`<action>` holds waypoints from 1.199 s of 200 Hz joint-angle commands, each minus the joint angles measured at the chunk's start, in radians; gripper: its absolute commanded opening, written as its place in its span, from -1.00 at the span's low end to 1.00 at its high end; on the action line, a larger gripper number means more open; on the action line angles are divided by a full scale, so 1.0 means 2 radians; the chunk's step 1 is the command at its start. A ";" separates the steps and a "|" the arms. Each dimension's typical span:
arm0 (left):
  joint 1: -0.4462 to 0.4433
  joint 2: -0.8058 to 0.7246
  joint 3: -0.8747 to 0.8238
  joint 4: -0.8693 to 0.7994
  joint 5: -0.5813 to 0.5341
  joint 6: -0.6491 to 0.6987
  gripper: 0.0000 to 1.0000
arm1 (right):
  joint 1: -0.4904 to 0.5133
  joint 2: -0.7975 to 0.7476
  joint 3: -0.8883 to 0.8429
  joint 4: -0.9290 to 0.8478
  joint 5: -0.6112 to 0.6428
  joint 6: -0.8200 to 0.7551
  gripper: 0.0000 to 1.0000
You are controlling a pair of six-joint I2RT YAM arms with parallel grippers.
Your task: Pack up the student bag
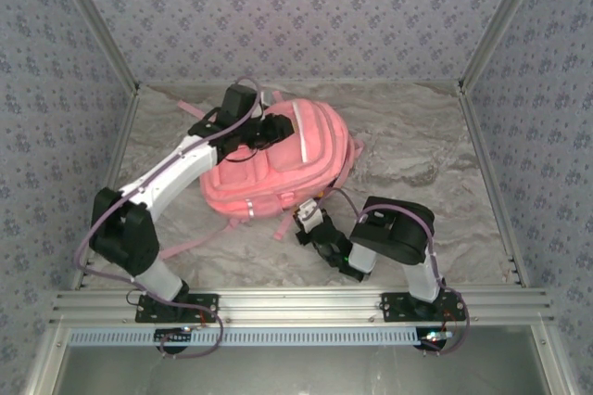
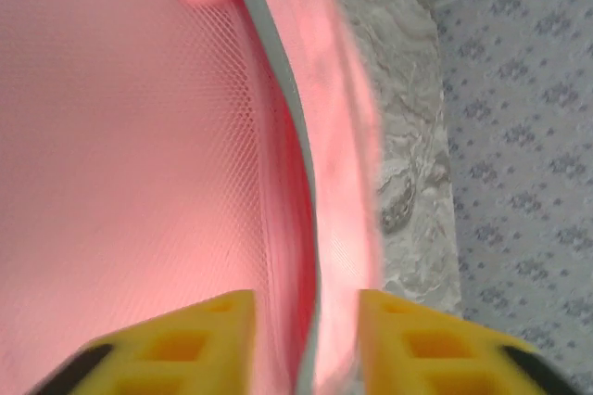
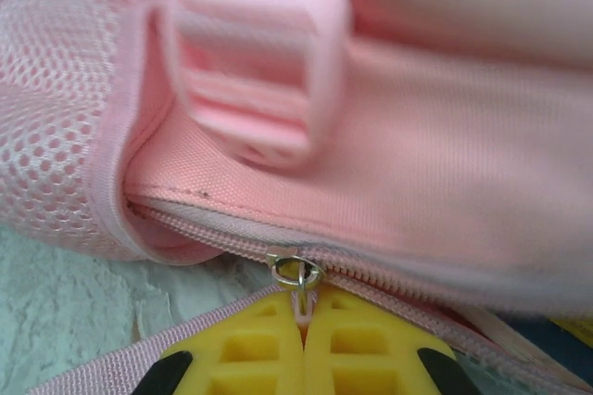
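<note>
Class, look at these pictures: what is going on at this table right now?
Two robot arms work on the pink student bag lying on the table. The right gripper is shut on a zipper pull at the bag's near edge. The left gripper sits at the far end, fingers apart astride a fabric edge.

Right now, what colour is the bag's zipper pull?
The zipper pull is silver, best seen in the right wrist view.

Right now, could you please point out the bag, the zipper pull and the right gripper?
bag (image 1: 278, 177), top view, its pink front panel.
zipper pull (image 3: 298, 272), right wrist view, its metal loop.
right gripper (image 3: 303, 313), right wrist view, between its closed yellow fingertips.
</note>
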 commanded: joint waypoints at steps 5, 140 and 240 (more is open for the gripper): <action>0.005 -0.106 -0.047 -0.064 -0.044 0.009 -0.01 | 0.025 -0.021 0.006 -0.022 0.034 -0.038 -1.00; 0.016 -0.562 -0.514 -0.015 -0.176 -0.291 -0.05 | 0.099 -0.040 0.086 -0.142 0.027 -0.022 -1.00; 0.043 -0.436 -0.542 0.104 -0.211 -0.236 -0.05 | 0.099 -0.043 0.086 -0.166 0.027 0.002 -1.00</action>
